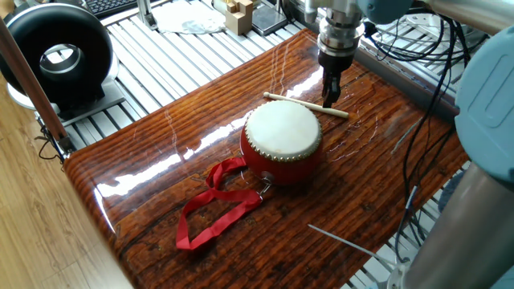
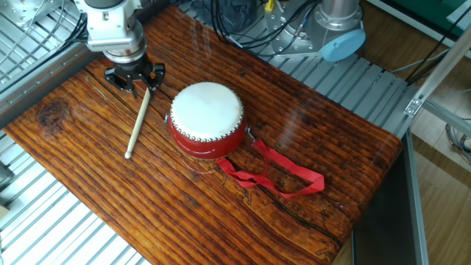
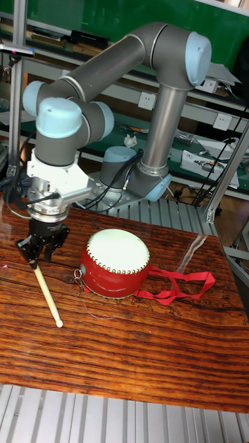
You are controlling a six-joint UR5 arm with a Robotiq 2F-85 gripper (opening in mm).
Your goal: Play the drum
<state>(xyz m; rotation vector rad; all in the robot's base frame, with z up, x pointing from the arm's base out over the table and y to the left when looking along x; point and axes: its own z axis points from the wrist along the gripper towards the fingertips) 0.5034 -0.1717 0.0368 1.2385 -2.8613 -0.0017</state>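
The drum [image 1: 283, 132] stands upright on the wooden table [image 1: 161, 160], red body and cream skin, its red ribbon [image 1: 213, 205] trailing toward the front. A thin pale stick [image 1: 305, 104] lies flat just behind it. My gripper [image 1: 330, 98] points straight down over the stick's right end. In the other fixed view the drum [image 2: 207, 110] is right of the stick [image 2: 137, 125], and the gripper [image 2: 137, 79] stands open with its fingers spread either side of the stick's upper end. The tall fixed view shows the gripper [image 3: 41, 250], stick [image 3: 47, 291] and drum [image 3: 117, 259] likewise.
A black ring-shaped device [image 1: 60, 52] sits off the table's left corner. Wooden blocks [image 1: 238, 14] and cables [image 1: 401, 40] lie behind the table. A thin cable tie sticks out from the arm over the front right edge. The arm's blue link [image 1: 490, 88] fills the right side.
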